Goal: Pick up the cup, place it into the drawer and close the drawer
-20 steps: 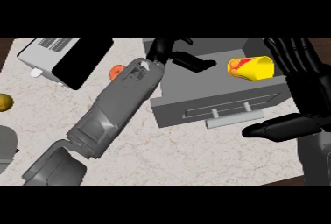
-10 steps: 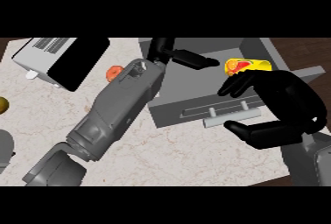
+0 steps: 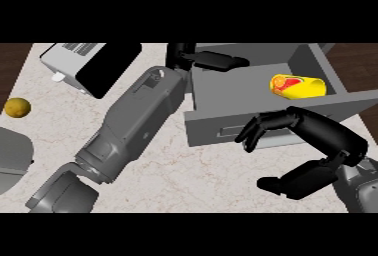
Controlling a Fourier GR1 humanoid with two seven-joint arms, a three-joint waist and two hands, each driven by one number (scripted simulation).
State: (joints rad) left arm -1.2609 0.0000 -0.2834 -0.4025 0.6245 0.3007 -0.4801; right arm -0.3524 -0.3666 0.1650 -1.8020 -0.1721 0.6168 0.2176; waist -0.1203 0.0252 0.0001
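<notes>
The yellow cup (image 3: 297,86) lies inside the open drawer (image 3: 221,95), so only closing is left. The right hand (image 3: 310,132), curled and empty, is at the drawer front; the left hand (image 3: 207,60) is by the far-left corner.

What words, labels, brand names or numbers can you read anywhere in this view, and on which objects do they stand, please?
None can be read.
The yellow cup lying in the open drawer carries a red and orange marking, but it forms no legible letters.
The grey appliance at the counter's upper left shows light stripes on top, no text.
The drawer front, the two hands and the forearms show no writing.
</notes>
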